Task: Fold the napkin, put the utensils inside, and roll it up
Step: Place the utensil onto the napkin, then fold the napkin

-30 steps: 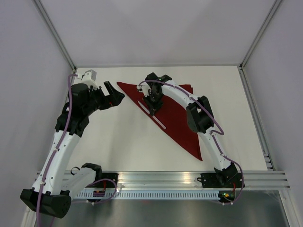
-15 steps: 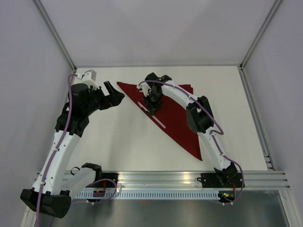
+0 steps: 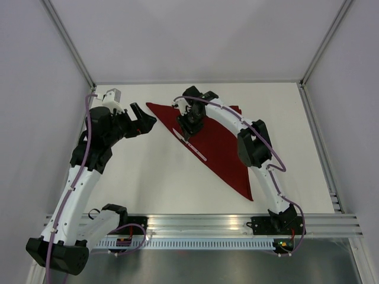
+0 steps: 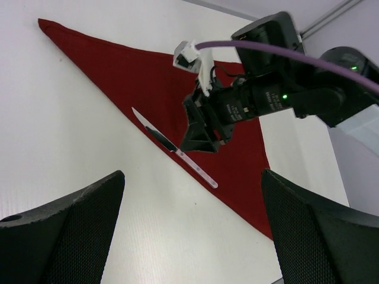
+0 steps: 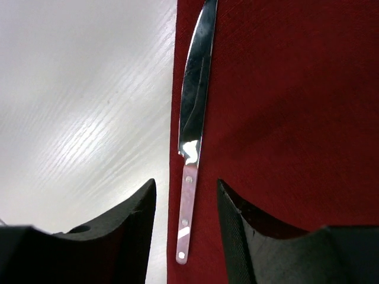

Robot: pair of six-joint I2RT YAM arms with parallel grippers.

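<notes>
The maroon napkin [image 3: 220,145] lies folded into a triangle on the table. The knife [image 3: 190,145] lies flat along its long left edge, blade toward the far left. My right gripper [image 3: 188,125] hovers over the knife and is open. In the right wrist view its fingers [image 5: 127,222] stand on either side of the pale handle of the knife [image 5: 192,136] without touching it, on the napkin [image 5: 284,118]. My left gripper [image 3: 143,118] is open and empty beside the napkin's far left corner. The left wrist view shows the knife [image 4: 172,148] and napkin [image 4: 136,77].
White table [image 3: 148,177] with grey walls on three sides and a metal rail [image 3: 237,222] along the near edge. The right arm [image 3: 251,145] stretches over the napkin's middle.
My right gripper has drawn slightly back and up from the knife, which stays on the napkin's edge. The left arm has barely moved.
</notes>
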